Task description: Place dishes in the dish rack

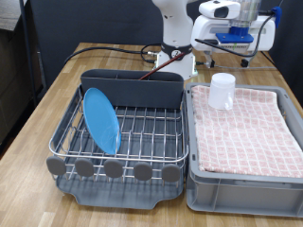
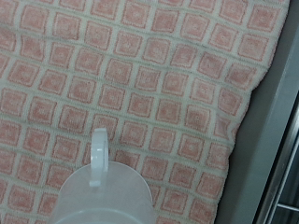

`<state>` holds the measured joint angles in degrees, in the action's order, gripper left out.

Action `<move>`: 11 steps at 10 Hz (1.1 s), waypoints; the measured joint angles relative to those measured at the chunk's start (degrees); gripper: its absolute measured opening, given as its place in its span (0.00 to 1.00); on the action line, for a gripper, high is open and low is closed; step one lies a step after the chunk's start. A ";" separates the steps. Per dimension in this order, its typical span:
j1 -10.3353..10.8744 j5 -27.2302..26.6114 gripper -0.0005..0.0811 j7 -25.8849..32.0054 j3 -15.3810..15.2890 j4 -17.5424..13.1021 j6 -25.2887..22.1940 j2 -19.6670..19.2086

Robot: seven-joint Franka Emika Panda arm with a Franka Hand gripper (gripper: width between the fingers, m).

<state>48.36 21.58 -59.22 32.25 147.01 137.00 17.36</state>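
Note:
The light-blue plate (image 1: 101, 119) stands on edge in the chrome wire dish rack (image 1: 142, 128), at its side towards the exterior view's left. The white cup (image 1: 222, 91) stands on the checkered cloth at the far end of the grey tub. The gripper (image 1: 244, 40) hangs in the air above and beyond the cup, touching nothing. In the wrist view the cup (image 2: 101, 191) with its handle shows from above on the cloth, and no fingers show there. A thin brown-red stick (image 1: 153, 66) rises at the grey trough; I cannot tell if it is the spoon.
The grey tub (image 1: 194, 180) lined with pink-and-white checkered cloth (image 1: 248, 132) sits at the exterior view's right of the rack. Black cables (image 1: 133, 49) lie on the wooden table behind the rack. The robot base (image 1: 175, 38) stands at the back.

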 joint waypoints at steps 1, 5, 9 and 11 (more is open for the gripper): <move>0.00 0.00 0.99 -0.26 -0.01 0.00 0.30 -0.32; 0.99 -5.17 0.99 0.03 0.58 0.07 -0.63 -0.97; 2.44 -11.94 0.99 4.58 1.75 -1.50 -5.94 -5.13; 2.58 -12.87 0.99 4.89 1.57 -3.01 -6.99 -8.73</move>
<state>50.94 8.71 -54.33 33.82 144.01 130.01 8.63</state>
